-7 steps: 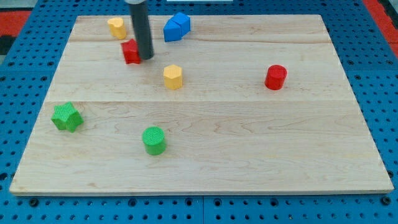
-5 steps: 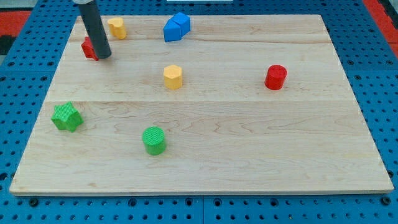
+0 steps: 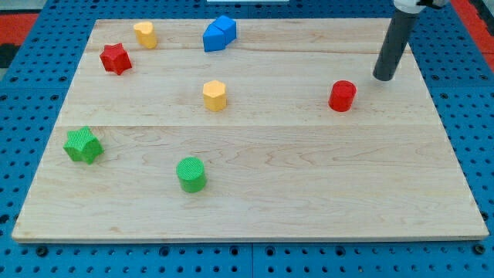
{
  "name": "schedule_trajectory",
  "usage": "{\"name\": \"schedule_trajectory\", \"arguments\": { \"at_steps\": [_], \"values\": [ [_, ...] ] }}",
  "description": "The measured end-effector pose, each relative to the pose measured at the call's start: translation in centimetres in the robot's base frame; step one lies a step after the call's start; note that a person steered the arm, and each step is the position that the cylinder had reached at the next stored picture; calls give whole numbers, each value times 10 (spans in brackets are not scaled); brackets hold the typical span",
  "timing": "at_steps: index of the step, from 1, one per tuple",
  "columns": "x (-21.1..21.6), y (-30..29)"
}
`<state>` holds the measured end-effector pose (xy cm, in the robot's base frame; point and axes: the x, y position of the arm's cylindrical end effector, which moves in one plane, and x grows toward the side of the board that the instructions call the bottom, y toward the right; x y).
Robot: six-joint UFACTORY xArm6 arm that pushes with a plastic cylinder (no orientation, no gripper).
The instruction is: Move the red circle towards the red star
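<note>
The red circle (image 3: 342, 96) stands on the right half of the wooden board (image 3: 270, 185). The red star (image 3: 115, 59) lies near the board's top left. My tip (image 3: 382, 78) rests on the board just up and to the right of the red circle, a small gap apart from it. The rod rises from the tip towards the view's top right.
A yellow block (image 3: 144, 34) sits right of the red star near the top edge. A blue block (image 3: 220, 33) is at top centre. A yellow hexagon (image 3: 215, 96) is mid-board. A green star (image 3: 83, 145) and a green circle (image 3: 191, 174) lie lower left.
The red star was pushed left by my tip to the top left. My tip then left it and crossed to the right, stopping beside the red circle.
</note>
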<state>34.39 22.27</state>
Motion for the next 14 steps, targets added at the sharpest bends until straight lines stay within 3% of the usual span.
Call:
{"name": "schedule_trajectory", "arguments": {
  "at_steps": [4,11,14],
  "values": [
    [59,-51],
    [-35,-223],
    [-42,-323]
  ]
}}
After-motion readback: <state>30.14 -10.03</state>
